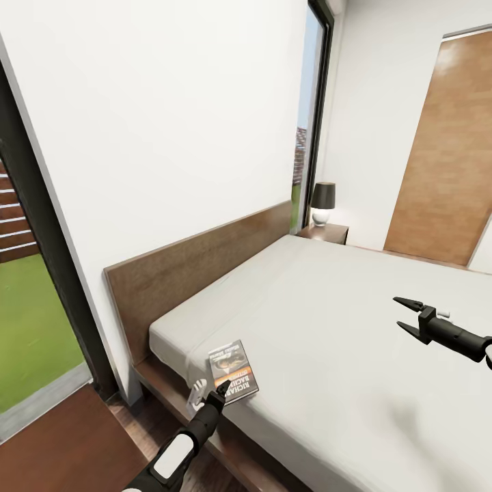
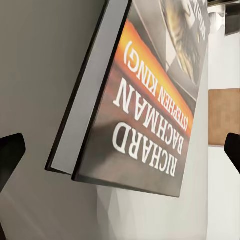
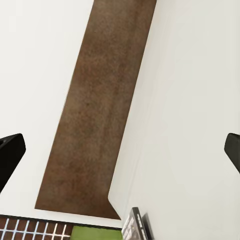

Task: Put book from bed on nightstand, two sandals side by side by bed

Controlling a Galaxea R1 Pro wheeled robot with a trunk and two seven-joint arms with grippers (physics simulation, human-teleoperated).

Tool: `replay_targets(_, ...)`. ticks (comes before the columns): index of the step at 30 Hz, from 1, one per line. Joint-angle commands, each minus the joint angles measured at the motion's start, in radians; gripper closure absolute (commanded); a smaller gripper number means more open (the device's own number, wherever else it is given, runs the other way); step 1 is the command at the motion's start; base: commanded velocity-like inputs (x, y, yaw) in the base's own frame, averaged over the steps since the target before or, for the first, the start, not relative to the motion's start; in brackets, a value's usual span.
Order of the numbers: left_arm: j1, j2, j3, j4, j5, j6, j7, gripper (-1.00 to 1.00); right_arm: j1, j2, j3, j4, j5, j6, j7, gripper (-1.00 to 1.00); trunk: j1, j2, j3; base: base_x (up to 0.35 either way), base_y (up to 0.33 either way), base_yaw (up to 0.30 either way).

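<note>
The book, dark grey with an orange band and white "RICHARD BACHMAN" lettering, lies flat on the bed's pale mattress near its head-end corner. My left gripper is open right at the book's near edge. Up close, the book sits between and ahead of the two dark fingertips. My right gripper hangs open over the middle of the mattress, apart from the book. A dark nightstand stands at the bed's far side. The sandals are out of view.
A brown headboard runs along the white wall. On the far nightstand stands a lamp with a dark shade. A wooden door is at the back right. A tall window and a brown flat surface lie at the left.
</note>
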Motion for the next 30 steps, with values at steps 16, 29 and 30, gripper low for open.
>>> replay_targets(16, 0.000, 0.000, 0.000, 0.000, 0.009, 0.005, -0.003, -1.00, -0.001, 0.000, -0.004, 0.001, 0.004, 0.004, 0.003, -1.00, 0.000, 0.000, -0.001, 0.001, 0.000, 0.000)
replay_targets(29, 0.000, 0.000, 0.000, 0.000, 0.009, 0.005, -0.003, -1.00, -0.001, 0.000, -0.004, 0.001, 0.004, 0.004, 0.004, -1.00, 0.000, 0.000, -0.001, 0.000, 0.000, 0.000)
replay_targets(30, 0.000, 0.000, 0.000, 0.000, 0.009, 0.005, -0.003, -1.00, -0.001, 0.000, -0.004, 0.001, 0.004, 0.005, 0.004, -1.00, 0.000, 0.000, -0.001, 0.000, 0.000, 0.000)
